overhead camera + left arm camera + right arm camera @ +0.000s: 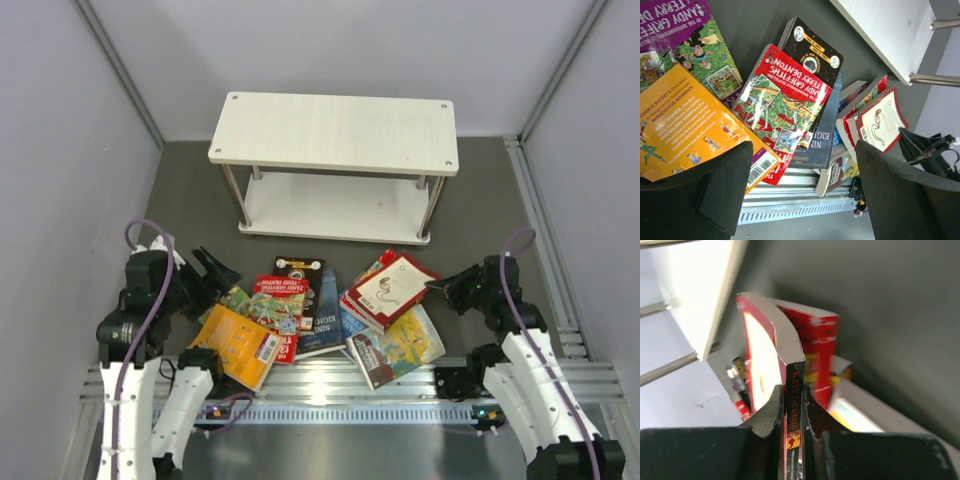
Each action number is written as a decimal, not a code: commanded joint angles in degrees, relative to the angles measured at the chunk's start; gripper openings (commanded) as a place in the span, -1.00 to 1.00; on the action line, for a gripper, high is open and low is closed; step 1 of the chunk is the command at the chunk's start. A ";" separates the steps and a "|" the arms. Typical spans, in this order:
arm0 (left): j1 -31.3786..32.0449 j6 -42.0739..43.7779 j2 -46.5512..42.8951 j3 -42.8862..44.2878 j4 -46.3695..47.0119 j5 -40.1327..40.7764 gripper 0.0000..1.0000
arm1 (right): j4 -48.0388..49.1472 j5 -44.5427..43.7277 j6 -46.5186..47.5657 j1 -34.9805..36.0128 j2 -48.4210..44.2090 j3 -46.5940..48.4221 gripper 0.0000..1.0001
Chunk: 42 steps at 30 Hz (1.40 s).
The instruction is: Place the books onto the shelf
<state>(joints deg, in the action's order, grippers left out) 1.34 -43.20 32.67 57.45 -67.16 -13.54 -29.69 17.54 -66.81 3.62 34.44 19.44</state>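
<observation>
1. While its arm reaches inward, the right claw (pixel 792 407) clamps the glossy spine of a red-and-white paperback (pixel 771 347) atop the fanned books (pixel 300 310).
2. Left claw (pixel 217 268) gapes wide near the orange-yellow book (pixel 240 343).
3. Pale wood-grain shelf (pixel 335 130) stands behind, apart.

We are looking at a robotics lab test cell. Plain pale grey panel walls (pixel 60 150) close in behind and on both sides of the small two-tier shelf of pale wood-grain boards on thin metal legs (pixel 335 130), which stands on a dark grey mat (pixel 190 190). In front of the shelf, a ribbed aluminium rail (pixel 330 385) carries two white-and-black robot arms (pixel 530 365) trailing purple cables (pixel 128 235).
</observation>
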 commanded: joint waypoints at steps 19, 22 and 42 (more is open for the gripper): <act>20.86 -0.65 21.28 1.85 16.52 8.33 0.64 | 9.47 7.95 1.68 16.85 6.69 20.38 -1.00; 25.81 -3.98 28.06 1.98 22.48 -0.54 0.73 | 12.55 7.69 0.36 18.62 8.10 20.02 -1.00; 32.49 -22.28 21.03 -20.54 64.00 -18.81 0.86 | 29.15 8.83 -10.70 19.23 8.28 12.91 -1.00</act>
<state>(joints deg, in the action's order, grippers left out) 32.18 -64.88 53.54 37.39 -8.49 -31.00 -11.35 24.73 -72.75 22.02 42.74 32.56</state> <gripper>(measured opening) 0.929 0.077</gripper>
